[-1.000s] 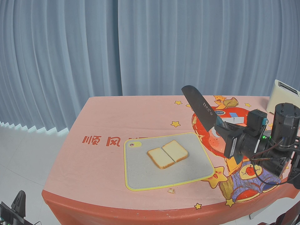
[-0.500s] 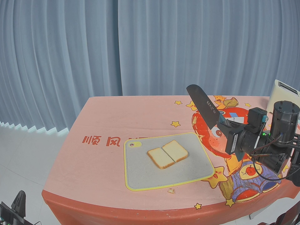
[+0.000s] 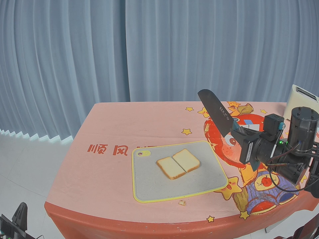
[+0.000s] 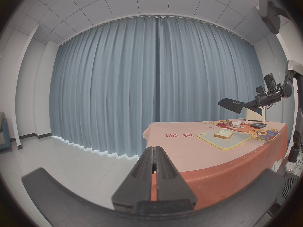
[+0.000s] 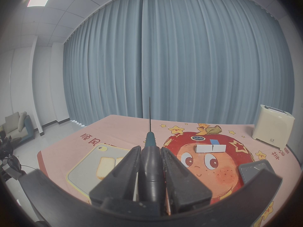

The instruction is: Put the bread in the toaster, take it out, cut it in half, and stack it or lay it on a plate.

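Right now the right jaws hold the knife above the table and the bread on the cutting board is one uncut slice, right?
No. The head view shows the bread already cut: two halves side by side on the cutting board. The jaws of the right gripper do hold the knife above the table.

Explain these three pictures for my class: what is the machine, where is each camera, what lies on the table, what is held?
This is a two-armed robot at a table. The wide picture comes from a camera on its head; the other two from cameras on its wrists. The right gripper is shut on a knife, blade raised above the table. On a cutting board lies the bread, already cut into two halves side by side. A toaster stands at the table's far right corner. The left gripper, shut and empty, is beside the table.
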You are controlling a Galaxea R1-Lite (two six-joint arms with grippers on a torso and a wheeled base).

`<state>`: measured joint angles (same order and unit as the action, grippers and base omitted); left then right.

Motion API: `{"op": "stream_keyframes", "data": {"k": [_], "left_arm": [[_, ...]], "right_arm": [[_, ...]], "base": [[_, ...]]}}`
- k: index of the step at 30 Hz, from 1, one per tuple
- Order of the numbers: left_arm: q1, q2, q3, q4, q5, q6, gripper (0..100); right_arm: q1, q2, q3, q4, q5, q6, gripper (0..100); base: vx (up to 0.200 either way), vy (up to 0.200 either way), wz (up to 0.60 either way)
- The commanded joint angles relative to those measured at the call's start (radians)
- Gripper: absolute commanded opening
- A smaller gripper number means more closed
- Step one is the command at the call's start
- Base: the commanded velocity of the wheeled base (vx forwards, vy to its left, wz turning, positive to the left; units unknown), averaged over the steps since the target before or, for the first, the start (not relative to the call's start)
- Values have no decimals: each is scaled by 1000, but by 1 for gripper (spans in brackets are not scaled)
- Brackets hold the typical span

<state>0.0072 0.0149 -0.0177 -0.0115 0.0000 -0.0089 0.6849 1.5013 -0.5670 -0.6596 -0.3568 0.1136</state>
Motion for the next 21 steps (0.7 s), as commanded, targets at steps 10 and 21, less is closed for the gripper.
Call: {"op": "stream_keyframes", "data": {"k": [10, 21], "left_arm": [[0, -15, 18, -1, 0, 0, 0], [0, -15, 18, -1, 0, 0, 0]], "right_arm": [[-4, 8, 1, 0, -1, 0, 0], [-73, 19, -31, -3, 7, 14, 0]], "base": [[0, 0, 0], [0, 0, 0]]}}
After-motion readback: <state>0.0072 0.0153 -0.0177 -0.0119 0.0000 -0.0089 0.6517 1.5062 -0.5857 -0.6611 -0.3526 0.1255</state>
